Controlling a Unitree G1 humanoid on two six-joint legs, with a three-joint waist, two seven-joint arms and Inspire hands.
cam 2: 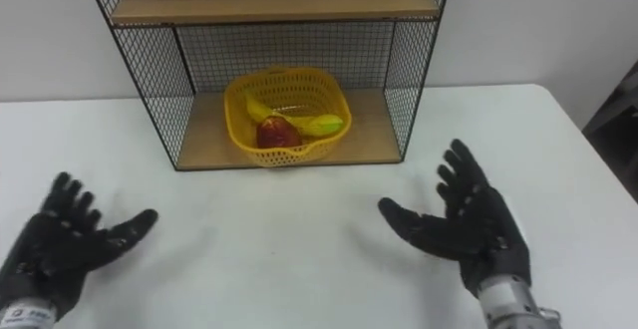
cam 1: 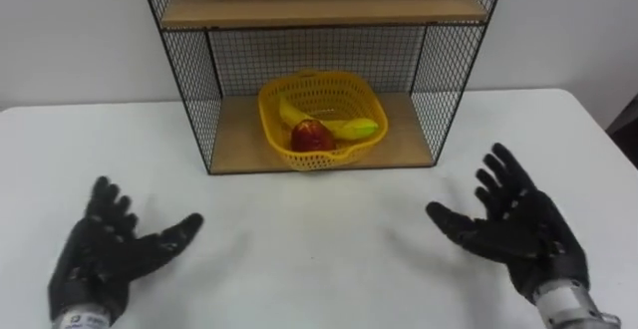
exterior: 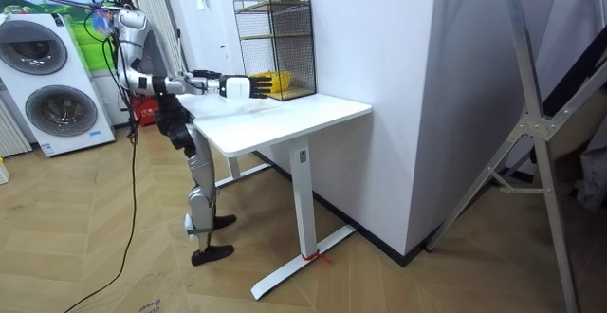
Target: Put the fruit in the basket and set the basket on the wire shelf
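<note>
In black wire shelf [cam 1: 194, 80], yellow plastic basket [cam 1: 329, 90] holding red apple [cam 1: 312, 136] and yellow banana [cam 1: 344, 128], before shelf left hand [cam 1: 100, 254] and right hand [cam 1: 518, 231] released over white desk [cam 1: 319, 259]

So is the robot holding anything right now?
No, nothing. The left hand and right hand are both open over the table. The basket with the fruit sits in the shelf, apart from them.

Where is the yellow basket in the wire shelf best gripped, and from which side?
Probably the near rim of the basket, from the open front: mesh on the wire shelf closes both sides and the back, and the board above blocks the top.
</note>
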